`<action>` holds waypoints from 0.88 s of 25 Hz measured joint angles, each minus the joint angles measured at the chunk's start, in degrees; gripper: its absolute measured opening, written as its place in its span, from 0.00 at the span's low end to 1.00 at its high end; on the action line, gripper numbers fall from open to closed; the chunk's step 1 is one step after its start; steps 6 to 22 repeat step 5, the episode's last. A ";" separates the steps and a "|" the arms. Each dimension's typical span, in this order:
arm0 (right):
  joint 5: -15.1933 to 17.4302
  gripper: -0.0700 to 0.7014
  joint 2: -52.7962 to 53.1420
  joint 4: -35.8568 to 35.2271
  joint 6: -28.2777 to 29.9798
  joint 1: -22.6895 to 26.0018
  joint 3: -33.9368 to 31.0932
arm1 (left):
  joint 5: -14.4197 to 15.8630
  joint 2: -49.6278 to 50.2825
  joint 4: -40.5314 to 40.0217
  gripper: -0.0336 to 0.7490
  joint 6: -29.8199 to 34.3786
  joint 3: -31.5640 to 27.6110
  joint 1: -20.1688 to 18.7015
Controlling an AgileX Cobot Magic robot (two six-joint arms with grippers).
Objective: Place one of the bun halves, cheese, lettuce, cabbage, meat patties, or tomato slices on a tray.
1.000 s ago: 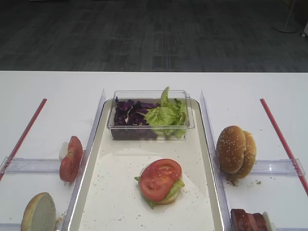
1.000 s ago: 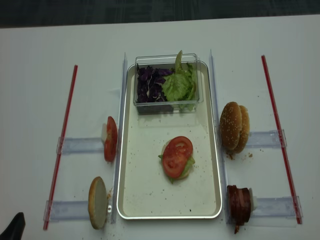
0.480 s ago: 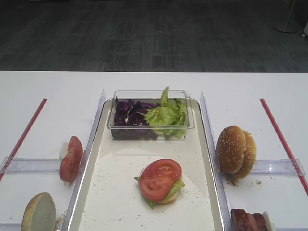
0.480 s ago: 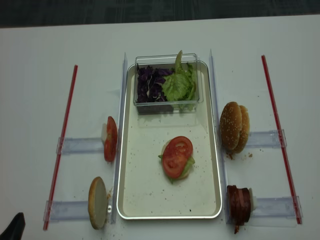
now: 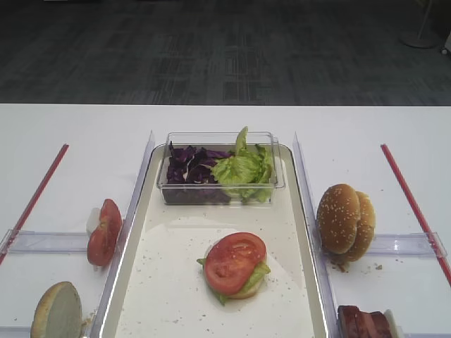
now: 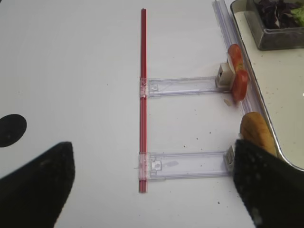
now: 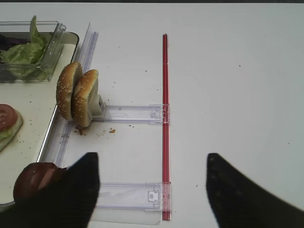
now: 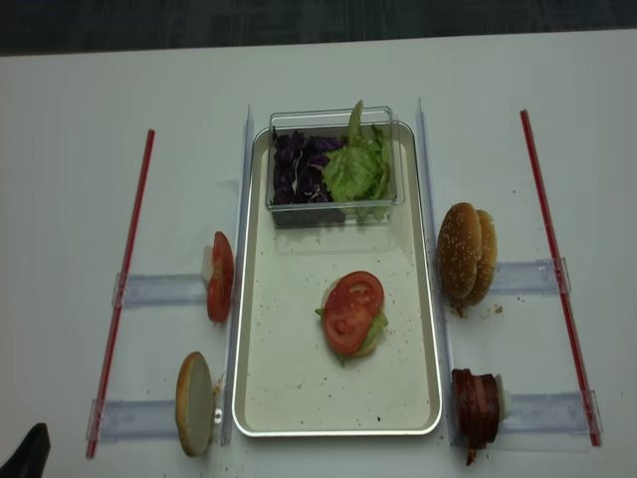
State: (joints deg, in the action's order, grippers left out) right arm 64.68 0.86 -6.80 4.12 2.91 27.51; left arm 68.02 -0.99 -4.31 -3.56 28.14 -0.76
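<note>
On the tray point(image 5: 134, 232) point(image 8: 242, 299) lies a stack of bun half and lettuce with a tomato slice point(image 5: 235, 262) point(image 8: 352, 312) on top. Cabbage point(image 5: 190, 167) and more lettuce point(image 5: 243, 169) fill a clear tub at the tray's far end. Tomato slices point(image 8: 220, 277) point(image 6: 237, 71) and a bun half point(image 8: 195, 402) point(image 6: 256, 133) stand left of the tray. Sesame bun halves point(image 8: 468, 253) point(image 7: 78, 95) and meat patties point(image 8: 476, 406) point(image 7: 33, 178) stand on its right. Cheese is out of view. My right gripper point(image 7: 152, 190) hangs open and empty over the table beside the patties. My left gripper point(image 6: 154, 180) is open and empty beside the bun half.
Red strips point(image 8: 124, 289) point(image 8: 557, 269) run down both sides, joined to clear plastic racks point(image 7: 133, 114) point(image 6: 185, 164) that hold the food upright. Clear strips point(image 5: 144, 169) line the tray's long sides. A dark round mark point(image 6: 12, 129) sits on the table at far left.
</note>
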 joint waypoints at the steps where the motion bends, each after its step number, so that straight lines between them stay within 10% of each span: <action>1: 0.00 0.76 0.00 0.00 0.00 0.00 0.00 | 0.00 0.00 0.00 0.83 0.00 0.00 0.00; 5: 0.00 0.94 0.00 0.00 0.00 0.00 0.00 | 0.00 0.00 0.00 0.83 0.00 0.00 0.00; 22: 0.00 0.94 0.00 0.00 0.00 0.00 0.00 | 0.00 0.00 0.00 0.83 0.00 0.00 0.00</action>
